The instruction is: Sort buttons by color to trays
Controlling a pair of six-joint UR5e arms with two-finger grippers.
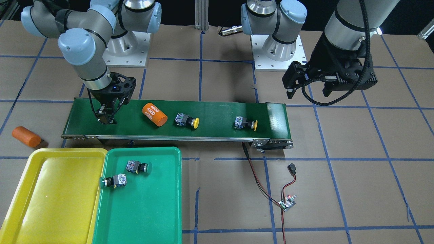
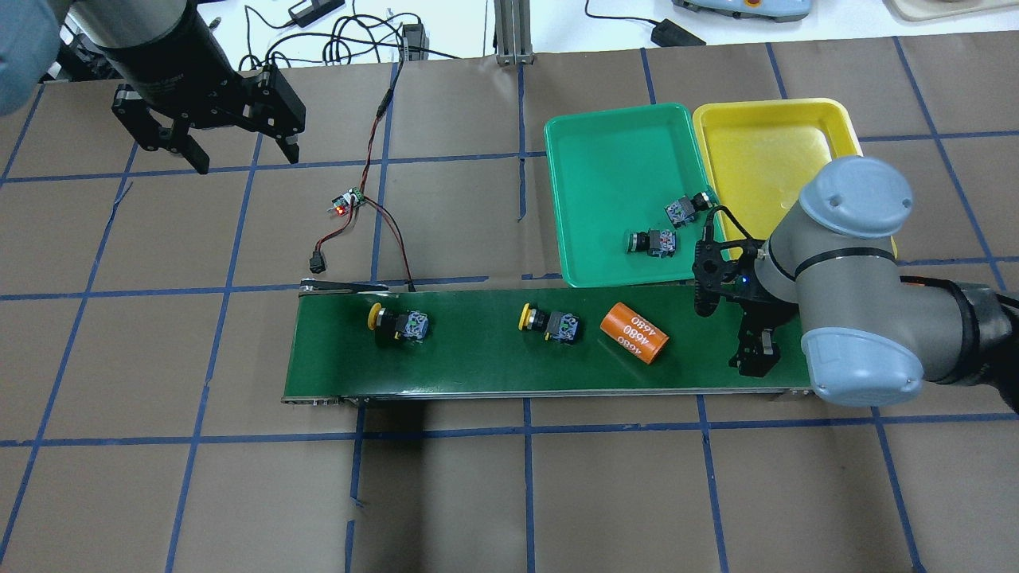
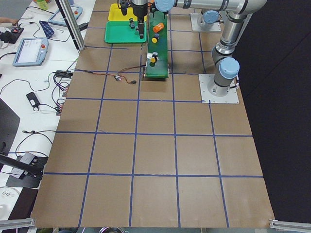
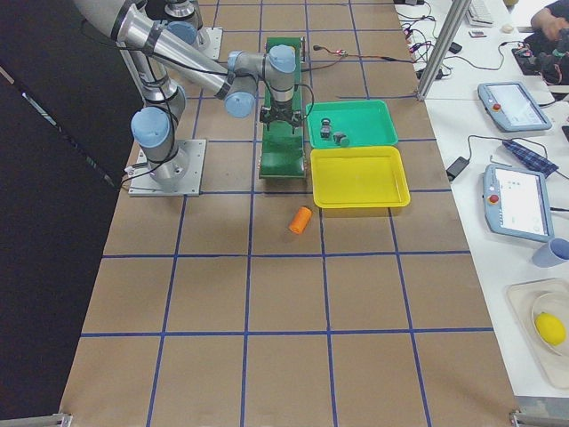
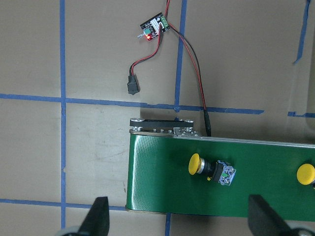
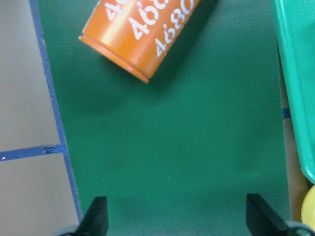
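Observation:
Two yellow-capped buttons (image 1: 186,121) (image 1: 245,123) lie on their sides on the dark green conveyor belt (image 1: 217,112). Two green-capped buttons (image 1: 137,166) (image 1: 114,181) lie in the green tray (image 1: 152,217). Beside it the yellow tray (image 1: 51,203) holds nothing. My right gripper (image 1: 106,119) hangs open just over the belt's end nearest the trays, beside the orange cylinder; its wrist view shows bare belt between the fingers (image 6: 98,216). My left gripper (image 2: 245,159) is open, high above the table beyond the belt's other end. From its wrist view two yellow buttons show below.
An orange cylinder marked 4680 (image 1: 155,114) lies on the belt between my right gripper and the nearer yellow button. A second orange cylinder (image 1: 26,136) lies on the table by the yellow tray. A small circuit board (image 2: 346,203) with red and black wires sits near the belt's far end.

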